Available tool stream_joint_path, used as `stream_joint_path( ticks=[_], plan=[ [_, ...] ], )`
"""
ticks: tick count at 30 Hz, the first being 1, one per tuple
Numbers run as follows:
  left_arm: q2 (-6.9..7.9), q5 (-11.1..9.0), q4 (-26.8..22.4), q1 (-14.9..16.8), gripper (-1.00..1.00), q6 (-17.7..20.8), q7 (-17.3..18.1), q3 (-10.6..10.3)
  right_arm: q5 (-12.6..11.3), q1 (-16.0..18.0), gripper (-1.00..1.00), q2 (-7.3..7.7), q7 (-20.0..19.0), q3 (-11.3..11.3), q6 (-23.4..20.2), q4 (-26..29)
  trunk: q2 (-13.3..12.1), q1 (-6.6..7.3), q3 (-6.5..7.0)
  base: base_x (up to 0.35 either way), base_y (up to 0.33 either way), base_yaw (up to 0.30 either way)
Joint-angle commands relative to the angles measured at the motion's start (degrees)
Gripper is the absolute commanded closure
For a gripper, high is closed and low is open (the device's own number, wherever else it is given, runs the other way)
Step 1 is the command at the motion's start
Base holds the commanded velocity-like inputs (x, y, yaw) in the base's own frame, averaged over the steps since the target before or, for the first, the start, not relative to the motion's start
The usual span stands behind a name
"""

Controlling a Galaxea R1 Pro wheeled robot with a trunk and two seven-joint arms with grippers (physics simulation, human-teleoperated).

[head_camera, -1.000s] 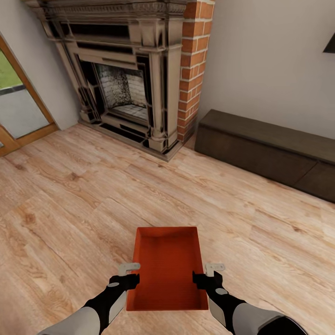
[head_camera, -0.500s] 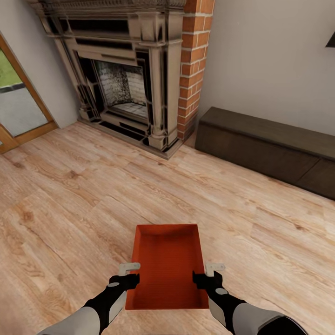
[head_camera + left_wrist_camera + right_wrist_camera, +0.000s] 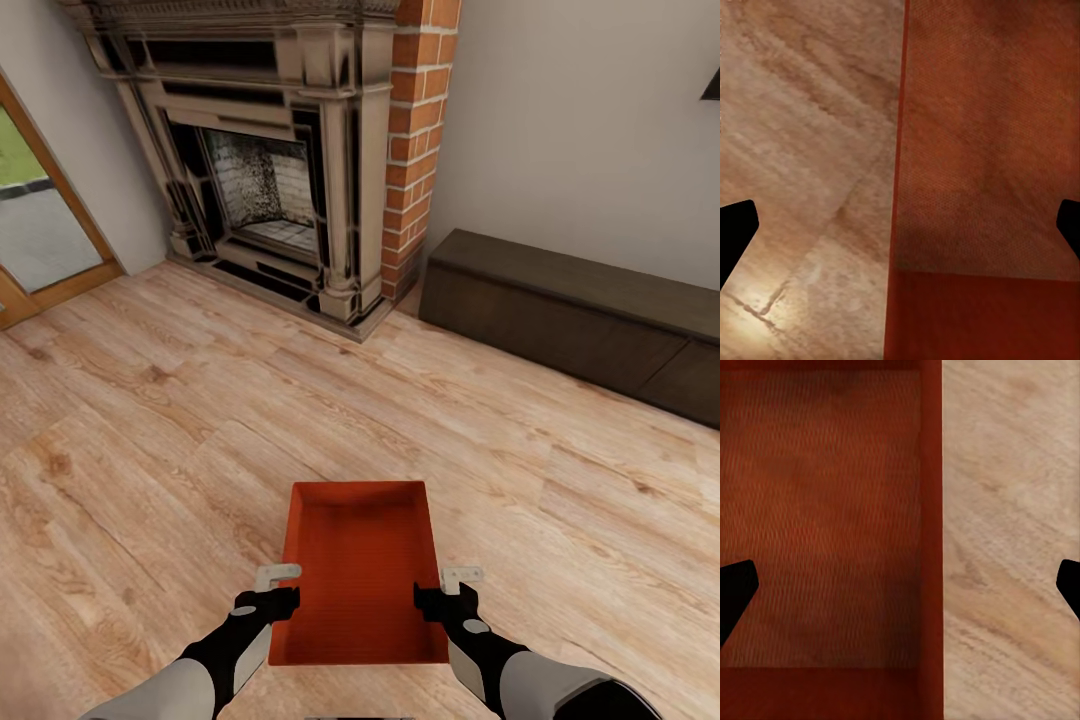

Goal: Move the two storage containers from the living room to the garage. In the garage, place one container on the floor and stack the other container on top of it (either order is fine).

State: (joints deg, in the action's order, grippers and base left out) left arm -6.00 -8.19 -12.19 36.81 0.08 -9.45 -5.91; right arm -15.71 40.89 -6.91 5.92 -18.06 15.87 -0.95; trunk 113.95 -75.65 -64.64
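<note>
One orange-red storage container (image 3: 358, 575) lies on the light wood-plank floor of the living room, right in front of me. My left gripper (image 3: 280, 597) is open, its fingers straddling the container's left wall (image 3: 897, 187). On the right wall (image 3: 931, 547) my right gripper (image 3: 432, 597) stands the same way, open. In both wrist views the dark fingertips (image 3: 735, 232) (image 3: 735, 592) are far apart, with the thin wall between them and the ribbed inside (image 3: 817, 525) on one side. The other container and the garage are out of view.
A brick fireplace with a dark metal surround (image 3: 290, 160) stands ahead at the left. A long low dark-brown bench (image 3: 580, 320) runs along the right wall. A glass door with a wood frame (image 3: 40, 230) is at the far left. Open plank floor (image 3: 200, 420) lies between.
The whole picture has shifted slightly, so the camera moved. The container sits a touch farther from me relative to my grippers, which keep their place in the view.
</note>
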Motion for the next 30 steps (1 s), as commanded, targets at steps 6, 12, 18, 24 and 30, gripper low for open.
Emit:
stream_joint_path(
  ticks=[6,12,18,24,30],
  plan=[
    [0.02,-0.62,-0.03,0.02,-1.0,0.01,-0.31,-0.43,-0.46,0.06,-1.0,0.02,0.14,-0.49,0.21,-0.1,0.01,0.01,-0.03,0.0,0.0,0.0],
    [0.02,-0.61,-0.03,0.02,-1.0,0.01,-0.31,-0.42,-0.44,0.05,-1.0,0.06,0.09,-0.55,0.14,-0.1,0.01,0.01,-0.03,0.0,0.0,0.0],
    [0.02,-0.61,-0.03,0.02,-1.0,0.01,-0.31,-0.42,-0.37,0.06,-1.0,0.06,-0.79,-0.69,0.13,-0.1,0.01,0.01,-0.03,0.0,0.0,0.0],
    [0.02,-0.62,-0.03,0.02,-1.0,0.01,-0.31,-0.42,1.16,0.06,-1.0,0.06,-1.84,-0.8,0.06,-0.1,0.01,0.01,-0.03,0.0,0.0,0.0],
    [0.1,-0.6,-0.03,0.02,-1.0,0.01,-0.31,-0.42,2.72,0.07,-1.0,0.13,-1.89,-0.76,0.12,-0.1,0.01,0.01,-0.03,0.0,0.0,0.0]
  ],
)
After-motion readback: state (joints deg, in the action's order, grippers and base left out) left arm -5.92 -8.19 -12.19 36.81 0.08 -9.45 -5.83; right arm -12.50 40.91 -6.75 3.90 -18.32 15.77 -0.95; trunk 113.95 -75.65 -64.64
